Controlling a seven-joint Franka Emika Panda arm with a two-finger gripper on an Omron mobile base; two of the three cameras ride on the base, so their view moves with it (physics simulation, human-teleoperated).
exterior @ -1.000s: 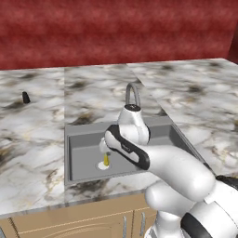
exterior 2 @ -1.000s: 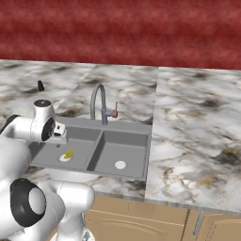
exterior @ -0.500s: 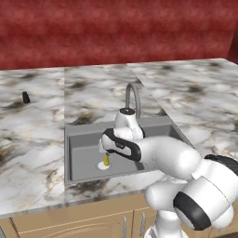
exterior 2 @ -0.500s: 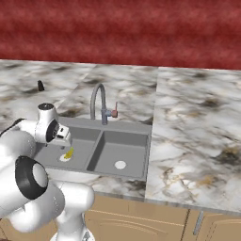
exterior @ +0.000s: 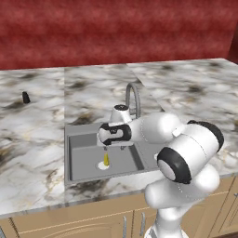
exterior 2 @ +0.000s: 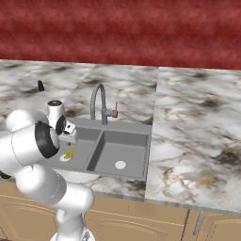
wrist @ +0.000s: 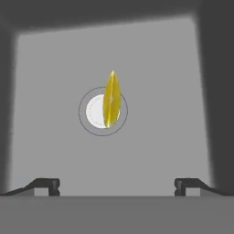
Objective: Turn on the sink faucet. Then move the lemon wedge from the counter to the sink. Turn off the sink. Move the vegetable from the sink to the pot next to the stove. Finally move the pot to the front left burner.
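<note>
The lemon wedge (exterior: 106,159) (exterior 2: 69,153) (wrist: 111,98) stands on edge on the white drain of the left basin of the grey sink (exterior: 83,158) (exterior 2: 127,146). My gripper (exterior: 106,148) (exterior 2: 70,137) (wrist: 118,185) hangs straight above it, pointing down into the basin. It is open, its fingertips wide apart with nothing between them, and it stays clear of the wedge. The grey gooseneck sink faucet (exterior: 132,95) (exterior 2: 98,101) rises behind the basins, its small red lever (exterior 2: 115,111) on the side. No water shows at the spout.
Marble counter (exterior: 37,125) (exterior 2: 188,132) surrounds the sink. A small black cone (exterior: 26,97) (exterior 2: 41,85) stands far left near the red wall. The right basin holds just its white drain (exterior 2: 120,164). My arm stretches across the sink's front.
The arm has folded and its elbow has risen. The hand has shifted a little left over the left basin. The jaws stay open and the wedge has not moved.
</note>
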